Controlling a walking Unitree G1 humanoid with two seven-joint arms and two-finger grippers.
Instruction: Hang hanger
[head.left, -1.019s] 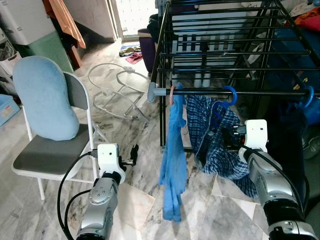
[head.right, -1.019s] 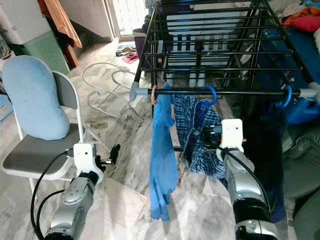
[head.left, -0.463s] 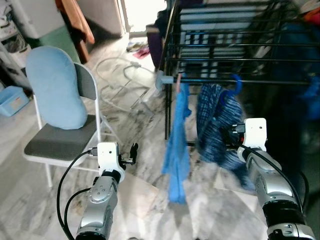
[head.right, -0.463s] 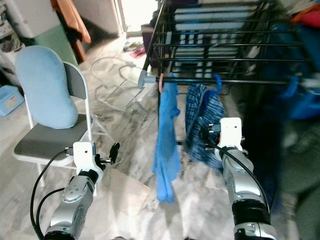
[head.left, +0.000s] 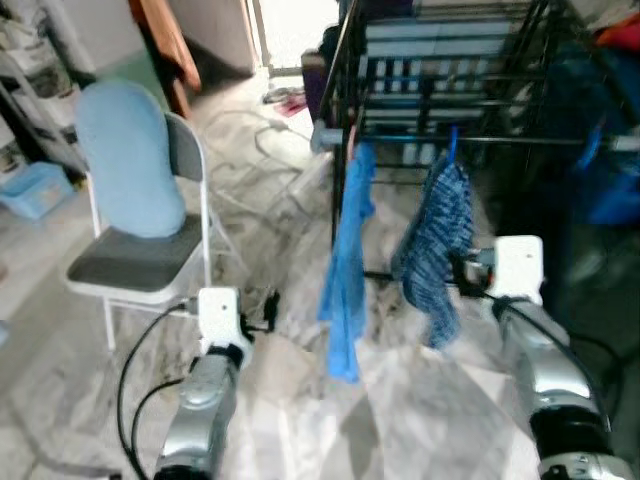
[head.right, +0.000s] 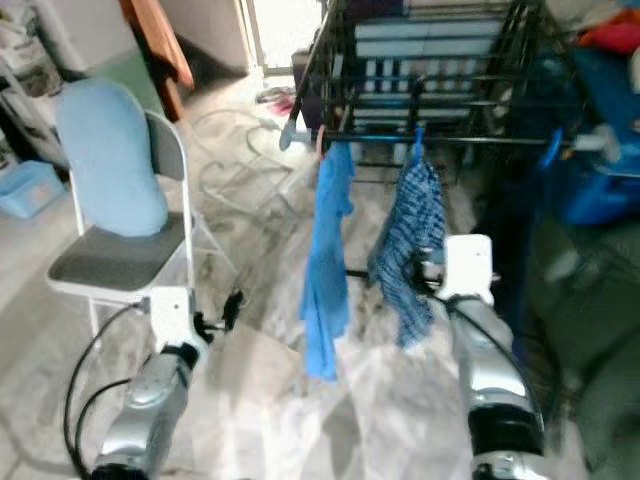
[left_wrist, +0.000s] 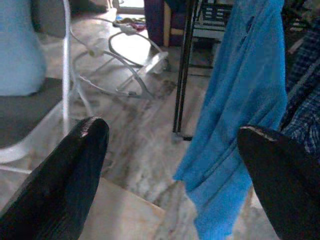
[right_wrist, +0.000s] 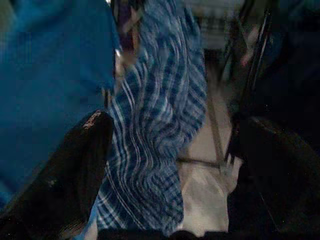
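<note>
A blue hanger (head.left: 452, 143) hooks over the front rail of the black drying rack (head.left: 520, 141), carrying a blue plaid shirt (head.left: 437, 240). Beside it a plain blue garment (head.left: 347, 260) hangs from the same rail. My right gripper (head.left: 463, 270) is held low, just in front of the plaid shirt, open and holding nothing. In the right wrist view the plaid shirt (right_wrist: 160, 125) lies beyond the spread fingers (right_wrist: 65, 175). My left gripper (left_wrist: 172, 165) is open and empty too, low beside the chair, facing the blue garment (left_wrist: 240, 110).
A white folding chair (head.left: 140, 270) with a light blue cushion (head.left: 128, 160) stands at the left. A white wire frame (head.left: 270, 150) lies on the marble floor behind it. Dark clothes on another blue hanger (head.left: 592, 150) hang at the right. A blue bin (head.left: 35, 188) sits far left.
The whole picture has shifted: the rack and chair now look farther off and higher, so the camera moved back. The plaid shirt now hangs narrower. Both grippers stay open.
</note>
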